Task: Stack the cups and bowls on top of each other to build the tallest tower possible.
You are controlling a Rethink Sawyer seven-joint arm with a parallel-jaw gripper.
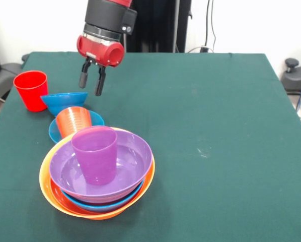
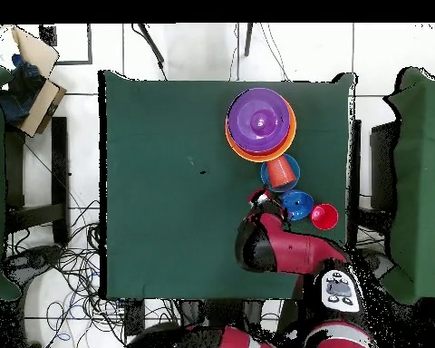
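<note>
On the green bench [image 1: 216,101], your end effector [image 1: 91,78] hangs spread wide & empty above the small blue bowl [image 1: 65,101], w/ purple cup [image 1: 95,154] topping the tower [image 1: 97,176].

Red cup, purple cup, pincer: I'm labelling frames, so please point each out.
red cup [image 1: 30,91], front view, outer wall
purple cup [image 1: 95,156], front view, outer wall
pincer [image 1: 90,84], front view, between its fingertips

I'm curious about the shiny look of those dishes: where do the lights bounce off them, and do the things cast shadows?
Front view: pale glare streaks lie inside the purple bowl and on the purple cup; shadows under the tower are soft, so the light seems diffuse. Overhead view: a bright spot sits in the purple bowl, and the green table looks evenly lit, with no hard shadows.
</note>
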